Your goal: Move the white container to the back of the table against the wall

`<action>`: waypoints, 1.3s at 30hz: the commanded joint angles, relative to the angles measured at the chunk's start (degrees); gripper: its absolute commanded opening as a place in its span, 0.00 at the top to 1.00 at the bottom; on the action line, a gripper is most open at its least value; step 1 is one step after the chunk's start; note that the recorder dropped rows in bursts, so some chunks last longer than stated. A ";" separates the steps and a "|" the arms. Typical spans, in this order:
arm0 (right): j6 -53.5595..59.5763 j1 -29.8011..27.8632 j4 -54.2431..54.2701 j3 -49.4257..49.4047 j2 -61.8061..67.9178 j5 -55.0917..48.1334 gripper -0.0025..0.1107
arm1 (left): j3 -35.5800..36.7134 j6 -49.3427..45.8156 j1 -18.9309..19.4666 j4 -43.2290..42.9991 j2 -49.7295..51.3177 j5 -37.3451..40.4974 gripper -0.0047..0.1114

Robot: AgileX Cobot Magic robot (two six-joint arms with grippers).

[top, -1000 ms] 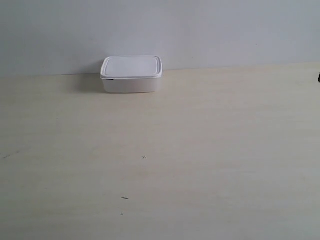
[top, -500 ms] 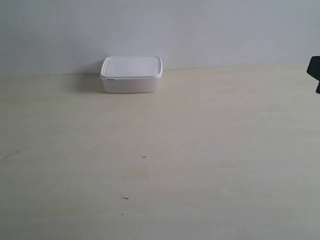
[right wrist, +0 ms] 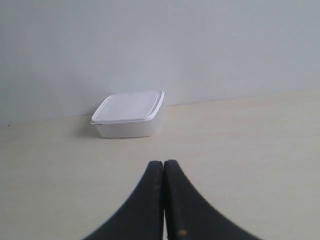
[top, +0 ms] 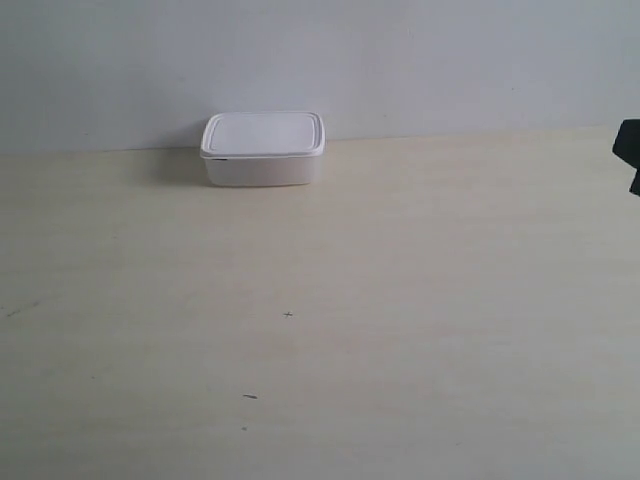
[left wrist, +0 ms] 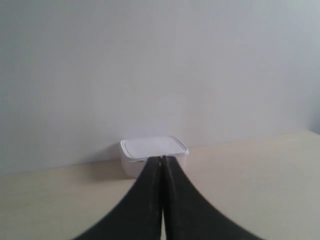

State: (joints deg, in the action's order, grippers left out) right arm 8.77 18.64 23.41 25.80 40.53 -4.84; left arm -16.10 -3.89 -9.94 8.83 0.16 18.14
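Pressed together on nothing at the left gripper (left wrist: 162, 160), closed to a thin dark seam and aimed straight at the white container (left wrist: 153, 148) farther off. Same at the right gripper (right wrist: 163, 164): shut tight, empty, hovering over bare table (right wrist: 250, 150) well short of the container. No contact with it from either side.

Farther out, in the exterior view: sitting lidded and upright at the far edge of the table, left of centre, back side against or just beside the wall (top: 420, 60). Impossible to tell from here whether actually touching, though no gap visible. Faint shadow (top: 180, 165) on the table to its left.

As for change: none at the container, same spot and same squareness as a second ago. Only at the exterior view's right edge, from a mere sliver of black a second ago to a dark block (top: 628, 150) now. Probably part of the arm at the exterior view's right, already there half a second ago and hardly shifted since.

Meaning for the task, as a judgement: placement apparently done, container released at the back and both grippers clear of it. Little left beyond parking the arms. Best left alone, given the risk of skewing it off the wall with any fresh nudge.
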 commanded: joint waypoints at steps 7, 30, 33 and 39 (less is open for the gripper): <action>0.18 0.04 -11.60 -13.98 -24.48 11.35 0.98 | 5.07 3.59 0.19 -5.22 -0.16 2.82 0.96; 0.08 0.04 -23.97 -25.80 -40.53 0.01 0.98 | 16.10 3.89 0.19 -14.07 -0.16 -13.77 0.96; 0.08 0.04 -23.97 -25.80 -40.53 -2.89 0.98 | 16.10 3.89 0.19 -14.07 -0.16 -9.46 0.96; 0.08 0.04 -23.41 -25.80 -40.53 -9.81 0.98 | 16.10 3.89 0.19 -14.07 -0.16 -0.10 0.96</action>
State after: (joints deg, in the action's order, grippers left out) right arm 8.77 18.64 0.00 0.26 0.33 -11.49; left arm -0.21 -0.38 -9.94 -5.10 0.26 14.07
